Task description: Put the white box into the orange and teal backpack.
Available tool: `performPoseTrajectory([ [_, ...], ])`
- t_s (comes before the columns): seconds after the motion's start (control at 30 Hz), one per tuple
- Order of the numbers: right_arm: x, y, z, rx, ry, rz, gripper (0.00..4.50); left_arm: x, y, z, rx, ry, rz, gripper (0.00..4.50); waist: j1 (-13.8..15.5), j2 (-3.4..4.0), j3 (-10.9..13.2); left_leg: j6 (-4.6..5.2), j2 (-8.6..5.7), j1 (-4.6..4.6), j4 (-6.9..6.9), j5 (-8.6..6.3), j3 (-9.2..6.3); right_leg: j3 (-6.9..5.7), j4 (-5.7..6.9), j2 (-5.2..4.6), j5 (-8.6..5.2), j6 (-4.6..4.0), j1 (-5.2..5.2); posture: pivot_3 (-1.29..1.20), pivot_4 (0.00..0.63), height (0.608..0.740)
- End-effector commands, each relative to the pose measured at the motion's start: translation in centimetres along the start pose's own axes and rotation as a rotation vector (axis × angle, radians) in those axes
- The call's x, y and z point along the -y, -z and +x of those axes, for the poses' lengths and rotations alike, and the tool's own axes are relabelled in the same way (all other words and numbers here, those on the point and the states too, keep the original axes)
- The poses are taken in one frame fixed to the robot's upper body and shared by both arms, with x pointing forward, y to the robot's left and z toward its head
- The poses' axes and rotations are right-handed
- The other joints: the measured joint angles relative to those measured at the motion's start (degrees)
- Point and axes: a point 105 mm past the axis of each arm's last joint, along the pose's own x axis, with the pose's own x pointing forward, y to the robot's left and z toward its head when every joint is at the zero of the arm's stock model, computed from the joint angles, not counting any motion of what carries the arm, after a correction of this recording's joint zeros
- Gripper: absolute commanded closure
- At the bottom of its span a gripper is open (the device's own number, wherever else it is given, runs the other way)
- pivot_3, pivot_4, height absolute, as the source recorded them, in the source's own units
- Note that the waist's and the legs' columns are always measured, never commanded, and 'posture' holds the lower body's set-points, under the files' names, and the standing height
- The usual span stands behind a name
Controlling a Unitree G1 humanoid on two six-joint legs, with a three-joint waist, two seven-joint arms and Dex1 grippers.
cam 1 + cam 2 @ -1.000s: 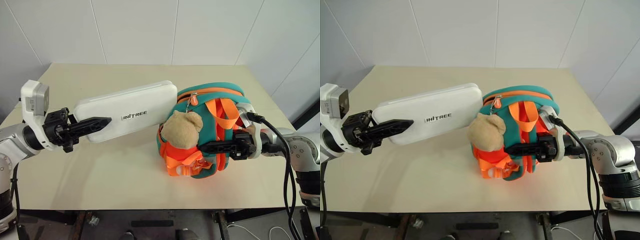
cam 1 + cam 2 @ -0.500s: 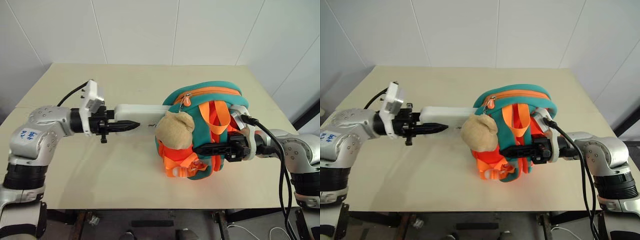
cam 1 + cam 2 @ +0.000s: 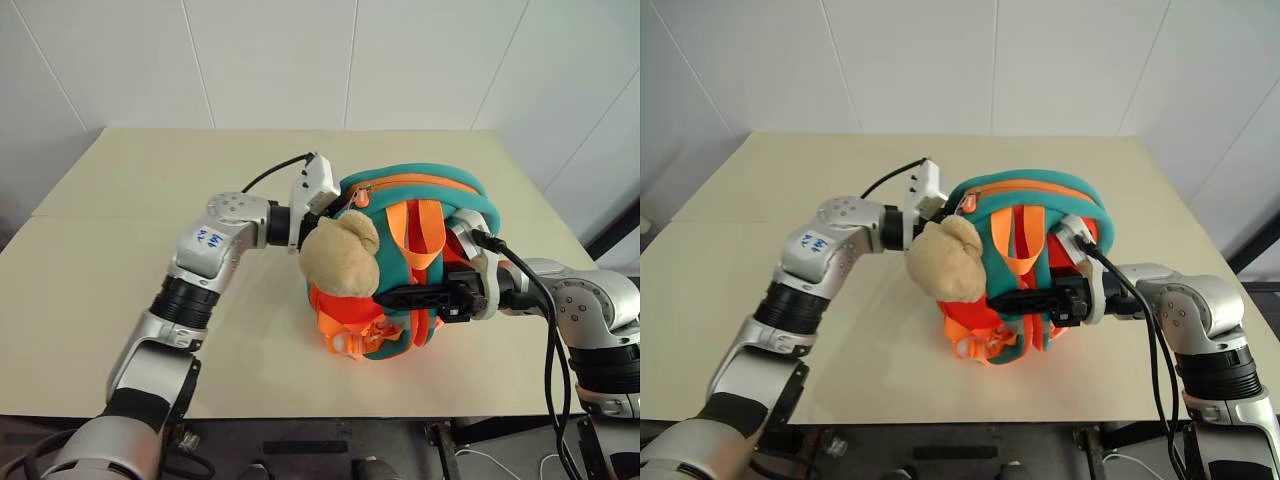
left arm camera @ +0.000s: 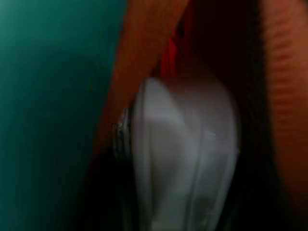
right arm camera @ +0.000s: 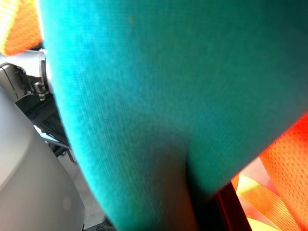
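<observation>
STEP: inserting white box (image 4: pixel 185 159), now inside orange and teal backpack (image 3: pixel 455 195) at frame centre | LEFT pincer: buried in opening, fingers unreadable | RIGHT pincer (image 3: pixel 385 297): clamped on backpack strap | NEXT: release box, withdraw left arm.

My arms: silver-grey shells, black joints, black cables; blue sticker on left arm (image 3: pixel 208 238); black fingers (image 3: pixel 400 297).
</observation>
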Motion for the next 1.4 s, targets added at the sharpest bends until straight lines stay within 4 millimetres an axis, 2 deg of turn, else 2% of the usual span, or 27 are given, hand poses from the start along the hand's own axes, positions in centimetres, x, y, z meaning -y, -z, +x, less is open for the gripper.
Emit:
performPoseTrajectory([
  [0.03, -1.1, -0.3, 0.7, -0.006, -0.036, -0.045, 4.47, -0.1, -1.3, 0.7, 0.047, -0.003, 0.044, 3.24, 0.03, 0.01, 0.00, 0.00, 0.00, 0.00, 0.01, 0.00, 0.00, 0.00, 0.02, 0.00, 0.00, 0.00, 0.00, 0.00, 0.150, 0.740],
  [0.17, -1.3, -0.2, 0.5, 0.002, -0.022, -0.042, 4.50, 0.7, -1.3, -0.2, 0.051, 0.032, 0.039, 1.94, 0.27, 0.01, 0.01, 0.00, -0.01, -0.02, 0.11, 0.00, 0.00, 0.00, 0.05, -0.01, 0.00, 0.01, 0.03, 0.00, 0.150, 0.740],
  [0.33, -1.1, 0.1, 0.4, 0.007, -0.002, -0.034, 4.50, 0.4, -1.4, -3.1, 0.025, 0.024, 0.078, 0.63, -0.15, 0.01, 0.01, 0.00, 0.00, 0.00, 0.15, 0.00, -0.01, 0.00, 0.10, 0.00, 0.00, 0.01, 0.04, 0.00, 0.150, 0.740],
  [0.67, -0.2, 0.4, 0.4, 0.007, 0.036, -0.037, 4.50, 0.8, -0.4, -9.2, -0.073, 0.065, 0.073, 0.63, -0.20, 0.03, 0.02, 0.01, 0.00, 0.00, 0.14, 0.00, -0.01, 0.00, 0.10, 0.00, 0.00, 0.01, 0.05, 0.00, 0.150, 0.740],
  [0.77, 0.0, 0.4, 0.3, 0.008, 0.043, -0.037, 4.50, 0.4, 0.3, -10.6, -0.105, 0.017, 0.076, 0.63, -0.21, 0.03, 0.02, 0.01, 0.01, 0.01, 0.11, -0.01, -0.01, 0.00, 0.10, 0.00, 0.00, 0.01, 0.04, 0.00, 0.150, 0.740],
  [0.93, 0.1, 0.7, 0.3, 0.003, 0.053, -0.036, 4.50, 1.7, -1.4, -12.7, -0.027, 0.014, 0.072, 0.63, -0.28, 0.02, 0.02, 0.02, 0.01, 0.00, 0.13, -0.01, -0.01, 0.00, 0.11, 0.00, -0.01, 0.01, 0.04, 0.00, 0.150, 0.740],
  [1.07, 0.3, 0.9, 0.2, 0.000, 0.060, -0.032, 4.50, 3.9, -2.6, -13.1, 0.009, 0.076, 0.055, 0.63, -0.22, 0.03, 0.02, 0.02, 0.02, 0.00, 0.12, -0.01, -0.01, 0.00, 0.10, -0.01, -0.01, 0.01, 0.05, 0.00, 0.150, 0.740],
  [1.23, 0.7, 1.0, 0.3, -0.002, 0.061, -0.027, 4.50, 6.3, -3.4, -12.2, 0.037, 0.137, 0.041, 0.63, -0.22, 0.02, 0.02, 0.04, 0.02, 0.02, 0.19, -0.02, -0.02, 0.00, 0.17, 0.00, -0.01, 0.01, 0.05, 0.00, 0.150, 0.740],
  [1.4, 1.0, 1.0, 0.5, -0.004, 0.054, -0.025, 4.50, 7.0, -3.3, -10.8, 0.059, 0.149, 0.031, 0.63, -0.30, 0.02, 0.02, 0.05, 0.02, 0.04, 0.35, -0.03, -0.02, 0.01, 0.20, 0.00, 0.00, 0.03, 0.12, 0.00, 0.150, 0.740],
])
